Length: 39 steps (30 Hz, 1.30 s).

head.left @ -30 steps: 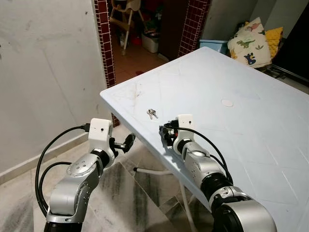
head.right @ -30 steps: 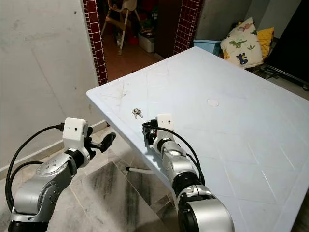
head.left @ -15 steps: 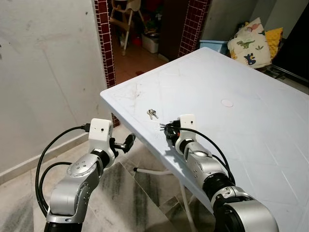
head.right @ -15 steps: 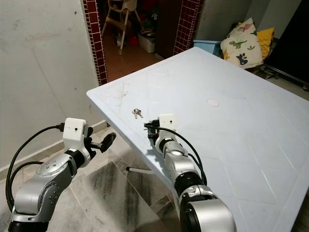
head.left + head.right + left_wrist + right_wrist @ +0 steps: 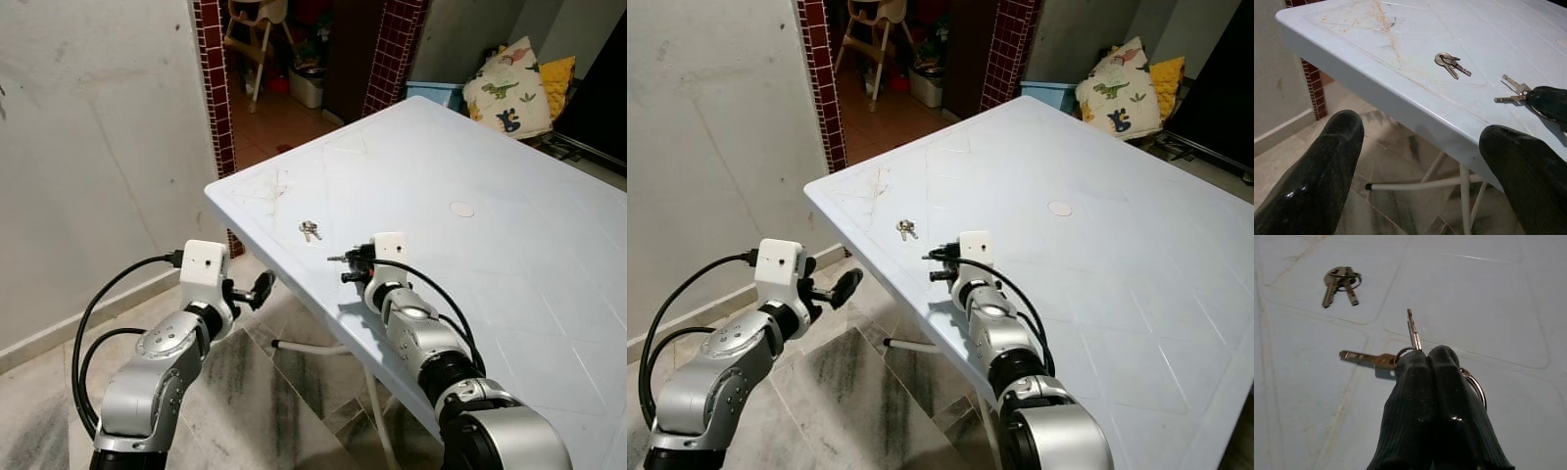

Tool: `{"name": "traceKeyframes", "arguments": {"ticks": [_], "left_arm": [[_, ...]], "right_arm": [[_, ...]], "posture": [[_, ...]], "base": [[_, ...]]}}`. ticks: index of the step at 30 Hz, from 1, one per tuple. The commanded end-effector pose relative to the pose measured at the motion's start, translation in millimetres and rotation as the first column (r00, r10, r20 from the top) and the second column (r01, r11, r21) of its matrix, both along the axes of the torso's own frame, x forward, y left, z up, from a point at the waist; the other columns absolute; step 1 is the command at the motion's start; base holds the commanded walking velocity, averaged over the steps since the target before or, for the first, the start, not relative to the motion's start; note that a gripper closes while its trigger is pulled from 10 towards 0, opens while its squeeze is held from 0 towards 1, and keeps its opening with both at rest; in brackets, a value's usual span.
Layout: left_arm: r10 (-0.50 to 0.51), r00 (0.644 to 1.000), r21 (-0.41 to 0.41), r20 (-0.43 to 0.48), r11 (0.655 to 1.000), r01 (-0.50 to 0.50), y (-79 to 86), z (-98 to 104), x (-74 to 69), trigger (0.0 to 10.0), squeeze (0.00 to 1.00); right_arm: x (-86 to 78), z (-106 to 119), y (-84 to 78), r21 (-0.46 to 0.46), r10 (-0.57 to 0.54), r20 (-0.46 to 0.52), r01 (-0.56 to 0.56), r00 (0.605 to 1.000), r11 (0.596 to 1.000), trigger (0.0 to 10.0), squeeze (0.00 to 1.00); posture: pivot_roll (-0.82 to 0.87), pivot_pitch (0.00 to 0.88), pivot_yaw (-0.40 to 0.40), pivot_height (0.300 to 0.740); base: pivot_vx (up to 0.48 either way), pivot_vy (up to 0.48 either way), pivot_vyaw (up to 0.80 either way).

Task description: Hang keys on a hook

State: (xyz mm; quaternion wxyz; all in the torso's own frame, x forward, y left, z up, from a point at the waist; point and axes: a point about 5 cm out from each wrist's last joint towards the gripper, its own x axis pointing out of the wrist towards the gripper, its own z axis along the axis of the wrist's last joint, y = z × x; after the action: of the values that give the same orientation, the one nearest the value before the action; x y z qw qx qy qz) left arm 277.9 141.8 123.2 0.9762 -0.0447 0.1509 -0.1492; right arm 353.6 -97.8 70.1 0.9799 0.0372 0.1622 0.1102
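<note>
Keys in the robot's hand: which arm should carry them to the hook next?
The right. Its gripper is already shut on a set of keys above the table. The left gripper is open beside the table edge.

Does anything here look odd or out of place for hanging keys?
Yes: a second set of keys lies loose on the white table near its corner, while the right claw is shut on another key bunch. The tabletop there is scuffed with brownish scratches.

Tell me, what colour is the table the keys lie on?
The table is pale blue-white, with faint rusty scratch marks near its corner, clearest in the left wrist view.
</note>
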Motion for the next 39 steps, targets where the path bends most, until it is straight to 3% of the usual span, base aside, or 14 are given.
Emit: {"name": "traceKeyframes", "arguments": {"ticks": [1,11,19,30,31,32,33,34,35,36,37,39], "left_arm": [[-0.013,1.0,0.004,0.007,1.0,0.012,-3.6,1,2.7,10.0,0.0],[-0.007,1.0,-0.004,0.017,1.0,0.008,-5.3,1,5.8,10.0,0.0],[-0.009,0.999,-0.02,0.031,1.0,0.01,-8.9,3,8.3,10.0,0.0],[0.007,0.998,-0.052,0.068,0.999,-0.004,-14.9,8,21.7,10.0,0.0],[0.007,0.998,-0.054,0.07,0.999,-0.003,-15.6,8,22.3,10.0,0.0],[0.006,0.997,-0.055,0.071,0.998,-0.002,-16.2,8,22.8,10.0,0.0],[0.006,0.997,-0.056,0.072,0.998,-0.002,-16.7,7,23.2,10.0,0.0],[0.005,0.997,-0.057,0.072,0.998,-0.001,-17.2,7,23.6,10.0,0.0],[0.006,0.997,-0.059,0.072,0.998,-0.002,-17.2,7,23.4,10.0,0.0],[0.008,0.997,-0.061,0.071,0.998,-0.003,-17.0,6,22.8,10.0,0.0],[0.01,0.998,-0.063,0.067,0.998,-0.006,-16.6,5,22.0,10.0,0.0],[0.012,0.998,-0.066,0.06,0.998,-0.008,-17.4,1,20.3,10.0,0.0]], "right_arm": [[-0.8,-3,-8.7,-0.002,-0.032,-0.009,0.032,0.999,0.999,0.0,0.0],[6.4,9,-19.4,0.056,-0.096,0.033,0.094,0.995,0.994,0.0,0.0],[12.6,24,-26.3,0.173,-0.146,0.091,0.129,0.985,0.976,0.0,0.0],[24.2,64,-18.5,0.357,-0.073,0.196,-0.002,0.978,0.934,0.0,0.0],[23.9,66,-18.9,0.347,-0.063,0.207,-0.013,0.976,0.938,0.6,0.0],[23.6,67,-20.8,0.313,-0.057,0.221,-0.015,0.974,0.949,4.5,0.0],[23.4,67,-22.3,0.29,-0.053,0.228,-0.016,0.972,0.957,4.5,0.0],[23.0,67,-24.7,0.234,-0.041,0.24,-0.017,0.97,0.972,10.0,0.0],[20.7,67,-32.0,0.101,-0.025,0.276,-0.003,0.961,0.995,10.0,0.0],[18.9,66,-34.9,0.064,-0.016,0.283,-0.002,0.959,0.998,10.0,0.0],[16.8,62,-39.1,0.039,-0.027,0.275,0.017,0.961,0.999,10.0,1.0],[11.3,53,-46.3,0.005,-0.041,0.247,0.041,0.968,0.999,10.0,1.0]], "posture": [[0.24,0.0,-0.067,0.74],[0.23,0.0,-0.068,0.74],[0.21,0.0,-0.063,0.74],[0.17,0.0,-0.071,0.74],[0.17,0.0,-0.071,0.74],[0.17,0.0,-0.071,0.74],[0.17,0.0,-0.072,0.74],[0.17,0.0,-0.072,0.74],[0.16,0.0,-0.073,0.74],[0.16,0.0,-0.074,0.74],[0.15,0.0,-0.076,0.74],[0.14,0.0,-0.081,0.74]], "base": [[0.0,0.0,0.0],[0.0,0.0,0.0],[0.0,0.0,0.0],[0.0,0.0,0.0],[0.0,0.0,0.0],[0.0,0.0,0.0],[0.0,0.0,0.0],[0.0,0.0,0.0],[0.0,0.0,0.0],[0.0,0.0,0.0],[0.0,0.0,0.0],[0.0,0.0,0.0]]}}
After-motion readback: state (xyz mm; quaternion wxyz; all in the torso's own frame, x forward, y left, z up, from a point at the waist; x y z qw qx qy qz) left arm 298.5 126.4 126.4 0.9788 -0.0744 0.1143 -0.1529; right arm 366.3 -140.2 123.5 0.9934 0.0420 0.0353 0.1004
